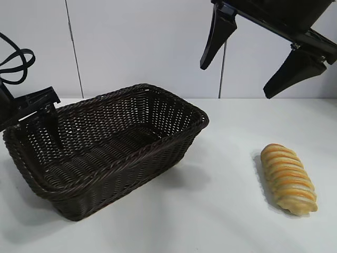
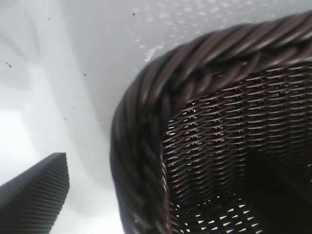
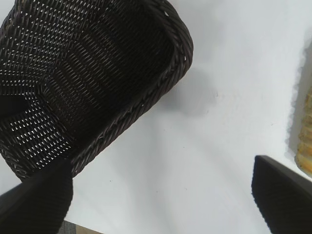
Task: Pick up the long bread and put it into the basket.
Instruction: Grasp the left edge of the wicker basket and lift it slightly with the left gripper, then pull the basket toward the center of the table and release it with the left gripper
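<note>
I saw the bread (image 1: 288, 178) lying on the white tabletop (image 1: 221, 211), well to the right of the basket (image 1: 174, 113) in the exterior view, with bare surface all round it and a broad clear strip between the two. Nothing touched it. In the right wrist view only a sliver of it showed at the frame's edge (image 3: 306, 146).

My right tool (image 1: 242, 66) hung high above that strip, its two black fingers spread wide and holding nothing; it stood up and back from the bread, nearer the wall.

My left tool (image 1: 37, 118) sat at the basket's left end, straddling the braided rim: one finger (image 1: 52, 129) reached down inside against the woven wall, and the left wrist view showed the other finger (image 2: 36, 195) outside over the tabletop, with the rim (image 2: 146, 126) between them. The jaws stood apart, not pinching the wicker as far as I could tell.

The basket was empty.
</note>
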Tool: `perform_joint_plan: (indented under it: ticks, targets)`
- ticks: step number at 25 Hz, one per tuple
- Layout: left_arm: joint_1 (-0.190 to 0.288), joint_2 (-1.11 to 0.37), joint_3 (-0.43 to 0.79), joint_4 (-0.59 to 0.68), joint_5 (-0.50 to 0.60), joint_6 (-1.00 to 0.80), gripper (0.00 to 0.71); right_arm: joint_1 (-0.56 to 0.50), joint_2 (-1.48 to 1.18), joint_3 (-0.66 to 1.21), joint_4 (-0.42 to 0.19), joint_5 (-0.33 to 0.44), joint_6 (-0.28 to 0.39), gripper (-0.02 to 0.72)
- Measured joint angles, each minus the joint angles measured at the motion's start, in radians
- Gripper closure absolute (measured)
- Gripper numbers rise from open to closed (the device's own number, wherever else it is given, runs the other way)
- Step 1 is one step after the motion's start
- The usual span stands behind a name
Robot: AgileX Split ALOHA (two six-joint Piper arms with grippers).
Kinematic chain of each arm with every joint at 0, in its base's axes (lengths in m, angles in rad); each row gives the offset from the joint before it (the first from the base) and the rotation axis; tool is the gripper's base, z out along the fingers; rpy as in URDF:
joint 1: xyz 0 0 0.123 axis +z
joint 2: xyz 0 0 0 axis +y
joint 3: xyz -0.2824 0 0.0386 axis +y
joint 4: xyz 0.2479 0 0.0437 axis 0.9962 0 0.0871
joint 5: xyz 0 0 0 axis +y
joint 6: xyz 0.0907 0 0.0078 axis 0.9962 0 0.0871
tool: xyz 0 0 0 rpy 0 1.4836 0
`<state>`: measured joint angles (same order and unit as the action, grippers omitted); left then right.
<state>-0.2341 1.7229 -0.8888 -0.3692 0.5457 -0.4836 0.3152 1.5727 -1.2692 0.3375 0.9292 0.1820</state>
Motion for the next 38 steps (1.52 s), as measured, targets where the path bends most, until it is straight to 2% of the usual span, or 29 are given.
perform_joint_plan:
  ticks: [2,6,7,8,15,20,25,26,27,31,35,38]
  targets:
    - [0.000,0.000,0.001,-0.001,0.000,0.000,0.175,0.000,0.000,0.000,0.000,0.000,0.000,0.009]
    - [0.000,0.000,0.002,-0.002,-0.001,0.003,0.509,0.000,0.000,0.000,0.003,0.000,0.000,0.009]
    - [0.000,0.000,0.002,-0.002,-0.001,0.004,0.574,0.000,0.000,0.000,0.003,0.000,0.000,0.009]
    - [0.000,0.000,0.002,-0.009,-0.003,-0.001,0.606,0.000,0.000,0.000,0.003,0.000,-0.001,0.009]
    - [0.000,0.000,0.002,-0.040,0.000,0.049,0.611,0.000,0.000,0.000,0.007,0.000,-0.003,0.009]
    - [0.000,0.000,-0.001,-0.197,0.016,0.257,0.611,0.000,0.000,0.000,0.007,0.000,-0.007,0.009]
    - [0.010,0.008,-0.069,-0.315,0.104,0.450,0.611,0.000,0.000,0.000,0.009,0.000,-0.012,0.009]
    - [0.032,0.008,-0.118,-0.318,0.160,0.491,0.611,0.000,0.000,0.000,0.010,0.000,-0.015,0.009]
    - [0.032,0.008,-0.118,-0.318,0.160,0.491,0.611,0.000,0.000,0.000,0.010,0.000,-0.015,0.009]
    - [0.083,0.008,-0.211,-0.255,0.276,0.532,0.611,0.000,0.000,0.000,0.011,0.000,-0.021,0.009]
    - [0.090,0.009,-0.288,-0.129,0.333,0.537,0.611,0.000,0.000,0.000,0.011,0.000,-0.022,0.009]
    - [0.090,0.026,-0.332,-0.112,0.360,0.546,0.611,0.000,0.000,0.000,0.011,0.000,-0.022,0.009]
